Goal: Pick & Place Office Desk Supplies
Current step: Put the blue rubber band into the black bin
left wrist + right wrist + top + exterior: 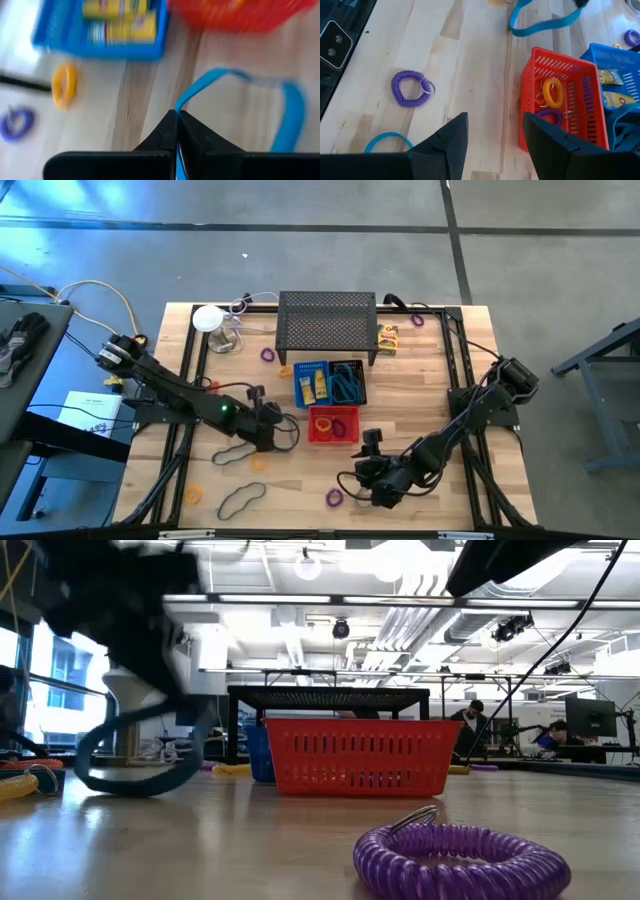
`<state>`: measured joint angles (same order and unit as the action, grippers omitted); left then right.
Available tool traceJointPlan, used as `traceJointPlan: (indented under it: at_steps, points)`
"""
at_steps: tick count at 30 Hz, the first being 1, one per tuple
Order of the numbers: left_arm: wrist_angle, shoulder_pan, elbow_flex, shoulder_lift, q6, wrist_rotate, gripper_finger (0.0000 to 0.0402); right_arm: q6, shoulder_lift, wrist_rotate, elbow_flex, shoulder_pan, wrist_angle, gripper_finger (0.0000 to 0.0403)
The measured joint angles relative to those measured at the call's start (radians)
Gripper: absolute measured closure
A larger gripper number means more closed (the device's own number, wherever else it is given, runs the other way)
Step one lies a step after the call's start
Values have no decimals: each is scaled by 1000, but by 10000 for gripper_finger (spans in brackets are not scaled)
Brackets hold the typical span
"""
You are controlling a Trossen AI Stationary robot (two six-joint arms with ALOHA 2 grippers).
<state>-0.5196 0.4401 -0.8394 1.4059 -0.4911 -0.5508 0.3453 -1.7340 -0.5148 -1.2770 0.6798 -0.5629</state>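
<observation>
Jaws of left gripper (176, 131) seen clamped shut on thin blue looped cord (240, 87), pinched at one strand; loop trails ahead of fingertips, judged light, limp, best taken anywhere along band.

High view: left gripper (268, 423) placed just beside red mesh bin (333, 425); right gripper (372, 480) parked near purple coiled ring (334, 498).

Low view: cord (140, 755) seen dangling off wood.

Right wrist view: right jaws held part open, empty; red bin (565, 107) holds orange coiled ring (550, 92) and purple one; blue mesh bin (615, 85) holds yellow printed boxes (612, 87).

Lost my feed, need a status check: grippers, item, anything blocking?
Left gripper shut on blue looped cord, beside red bin. Right gripper open, empty, near purple ring. Nothing blocking.
</observation>
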Motion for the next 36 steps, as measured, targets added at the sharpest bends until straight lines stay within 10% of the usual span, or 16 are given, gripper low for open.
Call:
traceJointPlan:
  at_steps: [13,36]
  points:
    - [317,115,-156,0,310,-133,400,33,-5,68,-1,-10,10,227]
    - [461,128,-155,-1,238,-48,401,-722,21,62,-1,-157,451,325]
